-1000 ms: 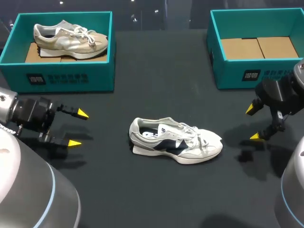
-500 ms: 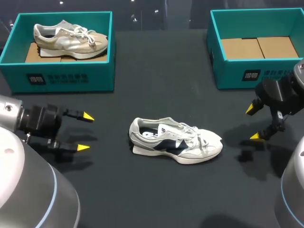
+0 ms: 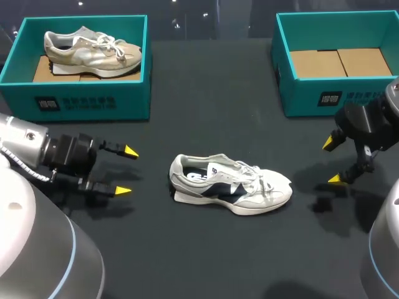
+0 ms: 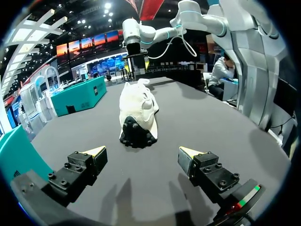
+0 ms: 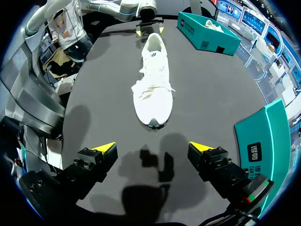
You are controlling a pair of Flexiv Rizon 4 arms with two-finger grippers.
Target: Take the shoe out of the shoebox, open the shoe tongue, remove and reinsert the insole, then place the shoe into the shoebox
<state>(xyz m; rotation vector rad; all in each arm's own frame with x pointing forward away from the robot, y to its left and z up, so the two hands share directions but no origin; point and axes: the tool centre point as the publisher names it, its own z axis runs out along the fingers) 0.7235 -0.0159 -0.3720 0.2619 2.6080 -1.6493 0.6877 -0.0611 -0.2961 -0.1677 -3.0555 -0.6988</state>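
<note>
Left gripper [image 3: 126,170] is hovering with its yellow-tipped fingers spread wide and holding nothing, just off the heel of the white-and-navy sneaker [image 3: 230,185]. That sneaker is lying on its sole on the black table [image 3: 206,93], outside both boxes. From the left wrist, the sneaker's heel is facing straight into the gap between those fingers, a little way ahead. Right gripper [image 3: 331,161] is hanging beyond the sneaker's toe, likewise spread apart and empty, apparently a little farther off, though that is hard to judge. Behind the sneaker's heel side, a teal shoebox [image 3: 87,99] is holding a beige sneaker [image 3: 93,50]. Behind its toe side, a second teal shoebox [image 3: 324,96] is showing only its cardboard floor.
</note>
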